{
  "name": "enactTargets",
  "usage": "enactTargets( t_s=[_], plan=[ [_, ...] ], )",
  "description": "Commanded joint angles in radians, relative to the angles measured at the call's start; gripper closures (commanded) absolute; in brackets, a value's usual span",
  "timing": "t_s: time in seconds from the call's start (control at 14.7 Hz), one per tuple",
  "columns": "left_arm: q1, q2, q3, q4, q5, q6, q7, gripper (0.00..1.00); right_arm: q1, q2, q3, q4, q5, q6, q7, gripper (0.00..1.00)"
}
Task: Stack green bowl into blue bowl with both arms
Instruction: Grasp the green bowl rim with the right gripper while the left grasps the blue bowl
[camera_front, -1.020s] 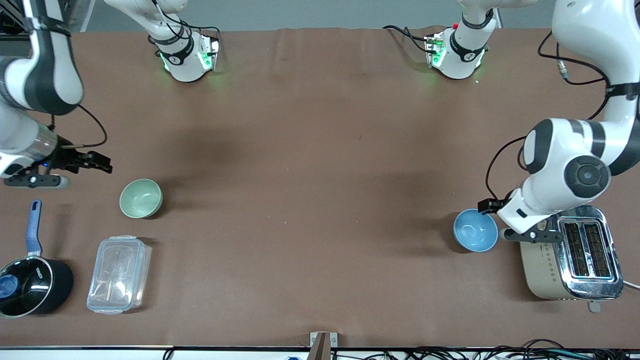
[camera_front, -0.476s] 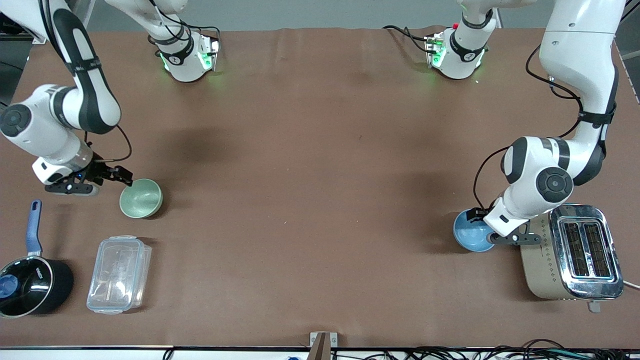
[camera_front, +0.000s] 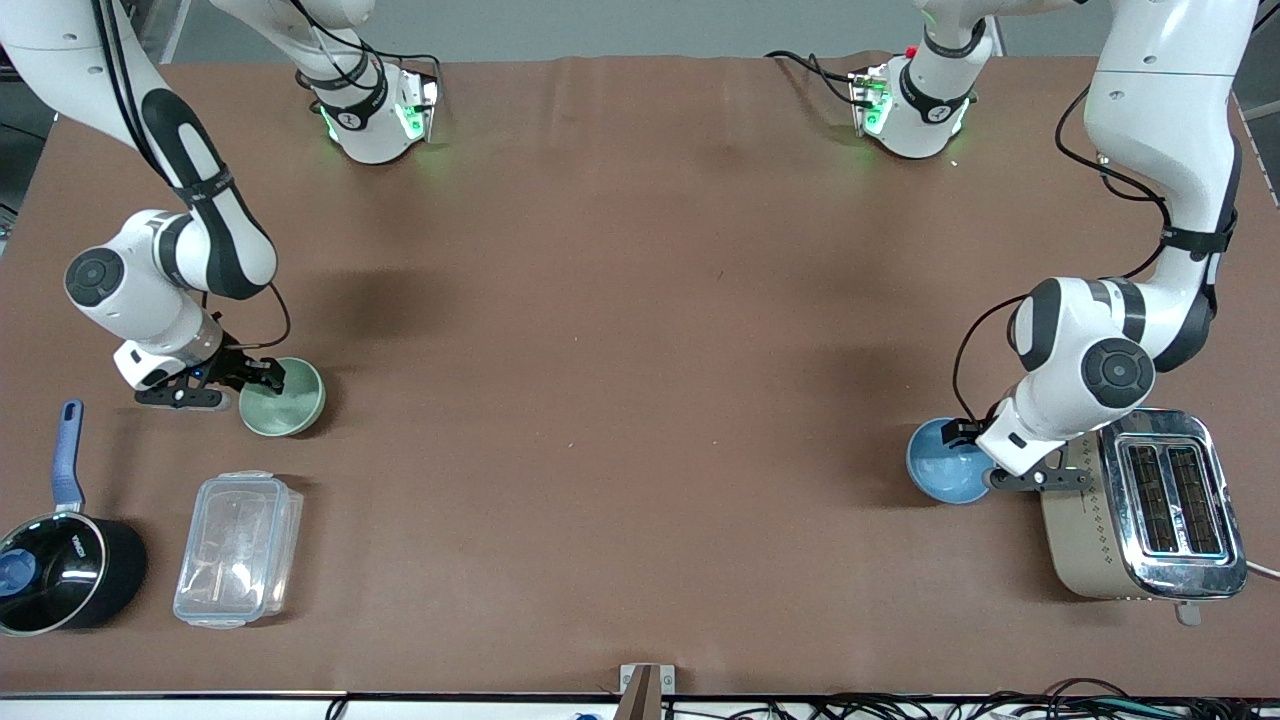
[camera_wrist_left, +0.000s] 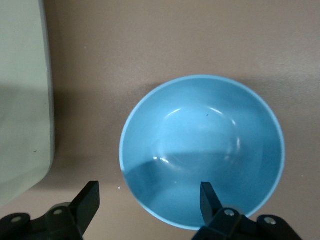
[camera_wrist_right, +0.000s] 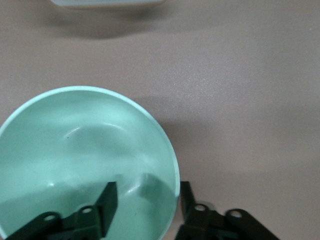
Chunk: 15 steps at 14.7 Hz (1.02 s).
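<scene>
Mint-green bowl (camera_front: 283, 397), light-blue bowl (camera_front: 944, 462)

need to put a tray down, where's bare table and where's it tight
The widest bare stretch of the table runs between the green bowl and the blue bowl. Tight at the right arm's end: right gripper straddling the green bowl's rim, pot, container. Tight at the left arm's end: left gripper at the blue bowl, toaster beside it.

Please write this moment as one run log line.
left end effector: open, astride blue bowl rim | right end effector: open, astride green bowl rim
</scene>
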Motion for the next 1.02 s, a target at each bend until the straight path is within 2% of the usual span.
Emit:
enactTargets(
  t_s=[0.0, 0.14, 0.34, 0.48, 0.68, 0.88, 0.95],
  plan=[
    [0.001, 0.001, 0.002, -0.006, 0.027, 0.015, -0.015, 0.12, -0.019, -0.013, 0.012, -0.017, -0.013, 0.013, 0.002, 1.00],
    [0.003, 0.009, 0.002, -0.006, 0.027, 0.015, -0.015, 0.13, -0.019, -0.028, 0.014, -0.014, -0.013, -0.030, 0.007, 1.00],
    [0.004, 0.014, 0.002, -0.007, 0.027, 0.015, -0.015, 0.15, -0.009, -0.116, 0.018, 0.050, -0.005, -0.263, 0.012, 1.00],
    [0.010, 0.023, 0.003, -0.007, 0.027, 0.015, -0.014, 0.17, 0.004, -0.154, 0.020, 0.145, 0.001, -0.459, 0.025, 1.00],
    [0.012, 0.040, 0.002, -0.007, 0.027, 0.041, -0.015, 0.19, 0.053, -0.160, 0.022, 0.321, 0.007, -0.724, 0.102, 1.00],
    [0.013, 0.043, 0.003, -0.009, 0.027, 0.043, -0.015, 0.23, 0.097, -0.183, 0.022, 0.384, 0.035, -0.829, 0.160, 1.00],
    [0.013, 0.047, 0.003, -0.007, 0.027, 0.043, -0.015, 0.30, 0.105, -0.197, 0.022, 0.386, 0.038, -0.834, 0.164, 1.00]
  ],
)
